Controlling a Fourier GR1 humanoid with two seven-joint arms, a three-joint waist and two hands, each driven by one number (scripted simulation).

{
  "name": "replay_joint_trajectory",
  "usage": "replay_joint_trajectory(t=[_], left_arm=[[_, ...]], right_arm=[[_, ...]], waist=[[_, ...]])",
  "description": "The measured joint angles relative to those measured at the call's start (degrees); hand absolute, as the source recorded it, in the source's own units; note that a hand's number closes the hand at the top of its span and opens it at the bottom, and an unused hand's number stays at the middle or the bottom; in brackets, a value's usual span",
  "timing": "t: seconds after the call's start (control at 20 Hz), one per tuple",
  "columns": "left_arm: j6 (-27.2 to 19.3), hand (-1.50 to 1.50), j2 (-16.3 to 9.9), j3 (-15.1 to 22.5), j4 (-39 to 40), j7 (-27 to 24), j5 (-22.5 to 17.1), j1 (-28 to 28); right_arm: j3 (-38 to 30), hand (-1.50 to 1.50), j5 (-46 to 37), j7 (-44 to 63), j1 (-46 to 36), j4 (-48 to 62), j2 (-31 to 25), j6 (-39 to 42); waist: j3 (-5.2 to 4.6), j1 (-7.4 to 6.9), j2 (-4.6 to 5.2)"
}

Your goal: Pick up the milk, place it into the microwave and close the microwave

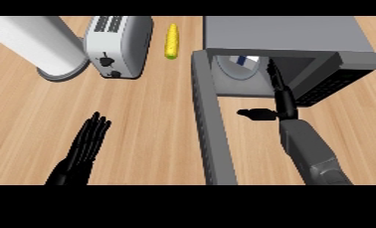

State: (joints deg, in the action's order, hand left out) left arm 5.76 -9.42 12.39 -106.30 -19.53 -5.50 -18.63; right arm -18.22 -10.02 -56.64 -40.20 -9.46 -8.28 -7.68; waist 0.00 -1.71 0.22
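Milk: inside the microwave, on its round plate, partly hidden; likely already placed.
Right hand: fingers straight, reaching into the cavity, thumb out sideways; holding nothing visible, probably just let go.
Door: swung fully open toward the viewer, not yet closed.
Left hand: spread flat, resting low left over the tabletop.
Count: one milk, one microwave, one toaster, one corn cob, one white cylinder.
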Motion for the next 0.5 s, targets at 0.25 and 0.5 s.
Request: replay_joint_trajectory(t=[0.25, 0.5], left_arm=[[0.9, -1.50, 0.7, 0.6, 0.1, 1.4, -1.2, 0.8], [3.2, 1.50, -0.6, 2.5, 0.4, 4.4, -0.8, 2.1]], right_arm=[[-0.7, -1.50, 2.3, -2.0, 5.2, -2.0, 0.5, 7.3], [-0.3, -1.50, 4.1, -2.3, 10.7, -6.1, 0.3, 14.4]], waist=[[0.00, 1.31, -0.26], [-0.03, 2.27, -0.57]])
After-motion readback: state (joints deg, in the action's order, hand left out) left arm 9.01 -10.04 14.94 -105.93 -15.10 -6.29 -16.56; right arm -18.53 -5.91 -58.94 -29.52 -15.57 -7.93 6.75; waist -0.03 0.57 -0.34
